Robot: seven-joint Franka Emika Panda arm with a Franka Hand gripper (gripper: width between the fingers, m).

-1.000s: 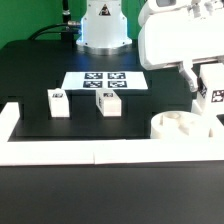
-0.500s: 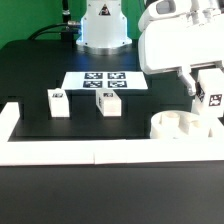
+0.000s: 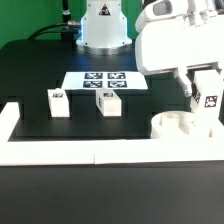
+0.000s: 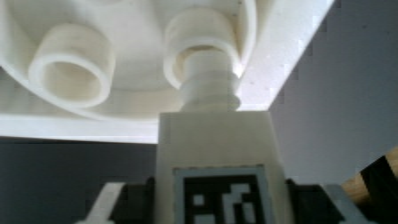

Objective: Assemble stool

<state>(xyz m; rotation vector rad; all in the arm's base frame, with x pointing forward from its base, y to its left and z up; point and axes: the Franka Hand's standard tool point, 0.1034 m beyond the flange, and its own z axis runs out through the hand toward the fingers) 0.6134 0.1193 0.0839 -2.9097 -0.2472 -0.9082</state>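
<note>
Exterior view: tool (image 3: 203, 88) grips 1 leg block (image 3: 208, 103) over the seat (image 3: 172, 127).

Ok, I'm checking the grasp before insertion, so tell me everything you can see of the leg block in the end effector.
The held leg block is white plastic, rectangular, roughly upright, with a black-and-white square tag on its face and a round peg on one end. The end effector clamps its sides over the round seat at the exterior view's right. In the wrist view the peg points at a tubular socket; whether they touch is unclear.
</note>
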